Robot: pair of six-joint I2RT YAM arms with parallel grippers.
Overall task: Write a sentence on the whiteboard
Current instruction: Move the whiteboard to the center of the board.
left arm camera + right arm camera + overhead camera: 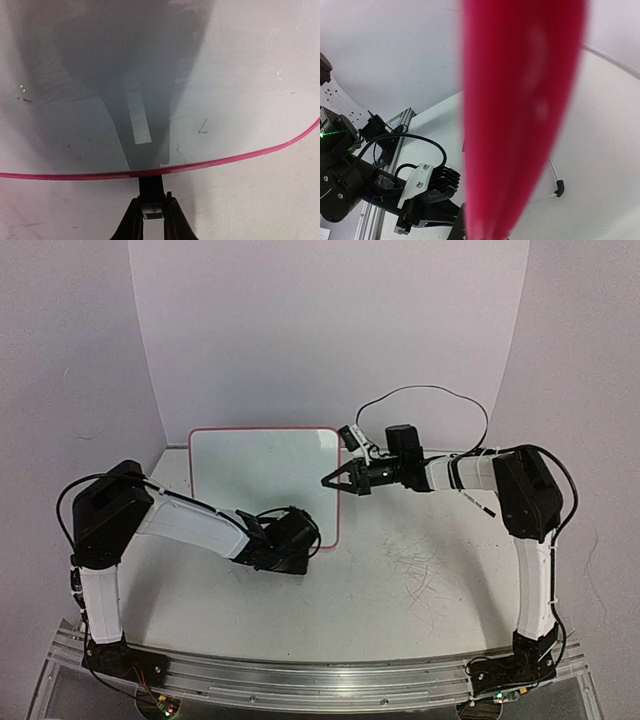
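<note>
1. Left wrist view: my left pincer point(152, 202) is closed on a small black clip foot point(150, 184), one finger on each side of it, with a pale block showing between them.
2. That foot rises to the pink-red frame point(240, 157) of the small rectangular whiteboard point(215, 75), whose rounded corner curves up at the right of this view.
3. The board's glossy white face carries a few tiny dark marks point(202, 127) and a grey reflection down its middle.
4. Below the frame lies the scuffed white desk point(260, 200).
5. In the top external view my right pincer point(333, 481) is at the board's right edge, its fingers spread in a V against the frame. I cannot tell whether it actually grips the frame.
6. The right wrist view is filled by a blurred pink-red band running top to bottom, very close to the lens. My left arm shows behind it at the lower left.
7. The whiteboard sits on the desk left of centre, toward the back, between my two arms.
8. A thin black cable point(430, 390) loops above my right arm, a pale lilac backdrop point(330, 330) curves behind everything, and an aluminium rail point(300, 680) carries both bases.
</note>
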